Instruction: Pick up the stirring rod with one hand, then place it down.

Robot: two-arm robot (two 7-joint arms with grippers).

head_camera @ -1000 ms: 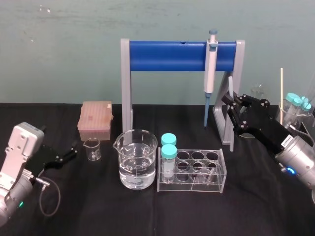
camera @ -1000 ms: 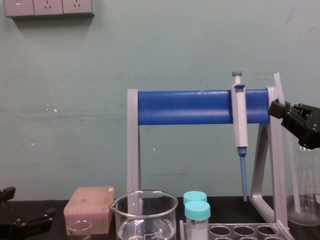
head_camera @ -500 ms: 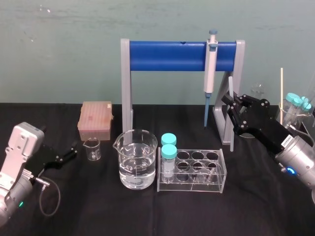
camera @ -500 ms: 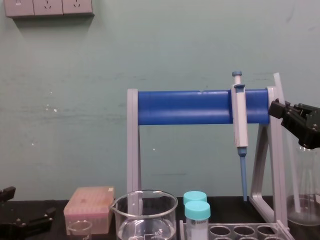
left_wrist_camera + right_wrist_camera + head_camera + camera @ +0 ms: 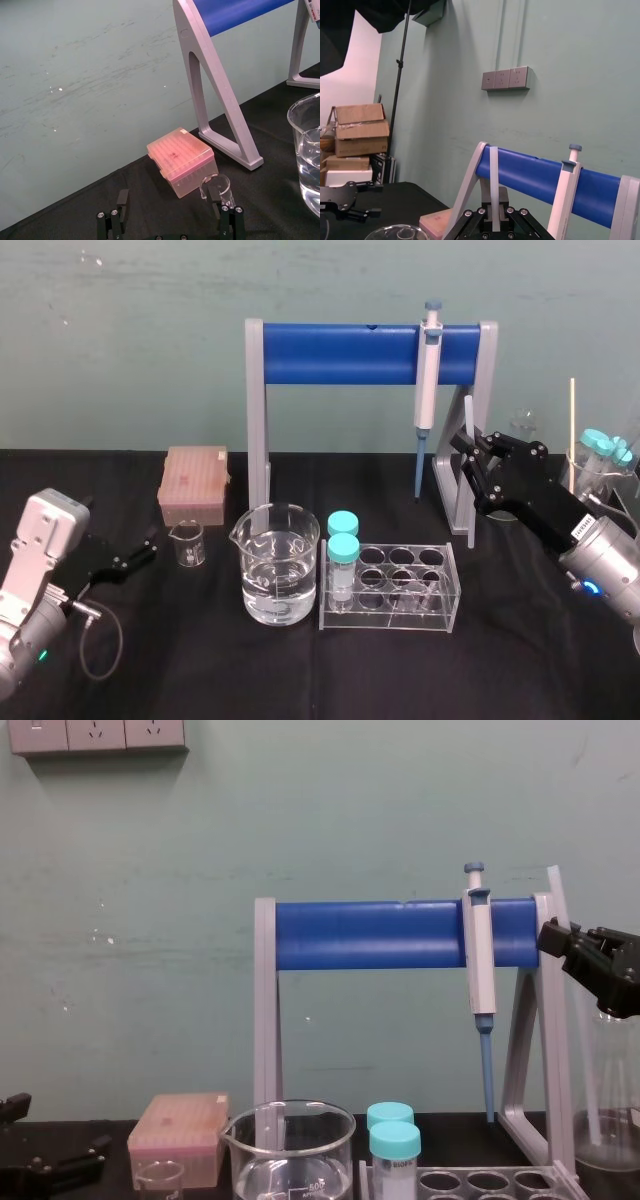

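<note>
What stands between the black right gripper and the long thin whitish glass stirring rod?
Nothing visible: the right gripper is shut on the whitish glass stirring rod, holding it roughly upright near the grey stand post.

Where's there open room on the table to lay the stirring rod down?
Widest bare cloth: the front strip before the large beaker and tube rack. A smaller patch behind them, under the pipette stand. Crowded: right rear, where the right gripper holds the stirring rod beside capped tubes. Left gripper parked far left.
</note>
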